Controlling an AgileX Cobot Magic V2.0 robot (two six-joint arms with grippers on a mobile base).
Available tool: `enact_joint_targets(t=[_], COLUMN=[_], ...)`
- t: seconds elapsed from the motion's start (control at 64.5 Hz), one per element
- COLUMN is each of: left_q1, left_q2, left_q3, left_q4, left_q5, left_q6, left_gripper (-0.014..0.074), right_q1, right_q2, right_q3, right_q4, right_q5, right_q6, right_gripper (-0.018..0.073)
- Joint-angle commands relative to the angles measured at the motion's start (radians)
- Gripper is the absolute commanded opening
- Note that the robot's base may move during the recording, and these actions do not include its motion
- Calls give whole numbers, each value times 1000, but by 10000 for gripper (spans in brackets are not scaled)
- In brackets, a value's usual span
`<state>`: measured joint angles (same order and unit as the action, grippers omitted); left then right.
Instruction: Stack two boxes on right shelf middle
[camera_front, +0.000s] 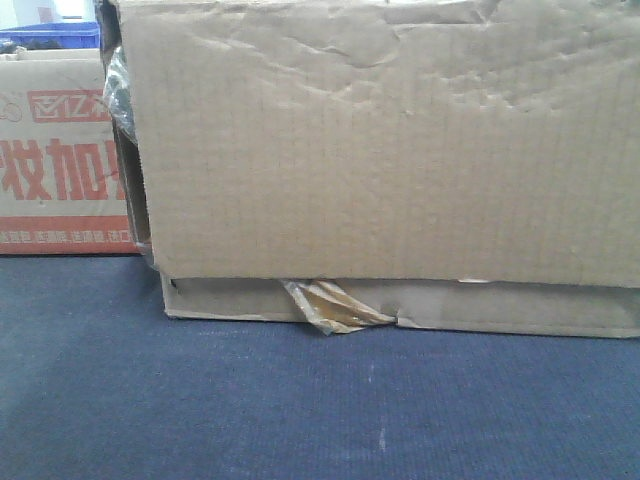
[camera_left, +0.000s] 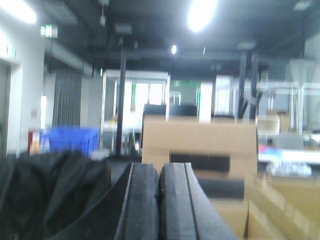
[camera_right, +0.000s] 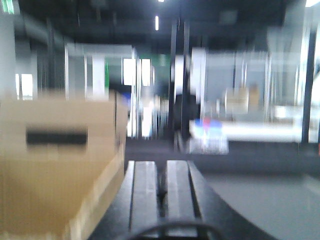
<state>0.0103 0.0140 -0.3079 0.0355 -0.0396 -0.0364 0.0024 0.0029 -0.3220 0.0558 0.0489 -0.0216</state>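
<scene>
Exterior front-facing view showed us a dented brown box (camera_front: 380, 150), while our left fingers (camera_left: 151, 174) and right fingers (camera_right: 149, 174) sat closed, empty.

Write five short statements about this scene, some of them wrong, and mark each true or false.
1. The brown box rests on blue carpet. True.
2. The tape on its lower edge lies flat and smooth. False: it is crumpled and peeling away from the flap edge.
3. A box with red printing stands at the left of the front view. True.
4. The left gripper has its fingers together and holds nothing. True.
5. The right gripper is spread wide around a box. False: its fingers are close together with nothing between them.
</scene>
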Motion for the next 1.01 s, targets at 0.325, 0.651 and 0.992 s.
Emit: enact_joint_targets(t=[0.325,0.651,0.992], left_q1=[-4,-66,-68], left_q2=[415,557,871], left_q3=[-485,-496,-801], left_q4=[21,17,17], left_q5=[367,396,790], left_q6=[0,0,0], left_gripper=[157,554,570], right_q1=[-8,-8,13], right_q2=[406,525,525], right_q3=[-453,-453,-453], right_q4=[-6,-6,-6], right_q5=[316,323,319], right_q6=[0,0,0], right_gripper=[123,566,558])
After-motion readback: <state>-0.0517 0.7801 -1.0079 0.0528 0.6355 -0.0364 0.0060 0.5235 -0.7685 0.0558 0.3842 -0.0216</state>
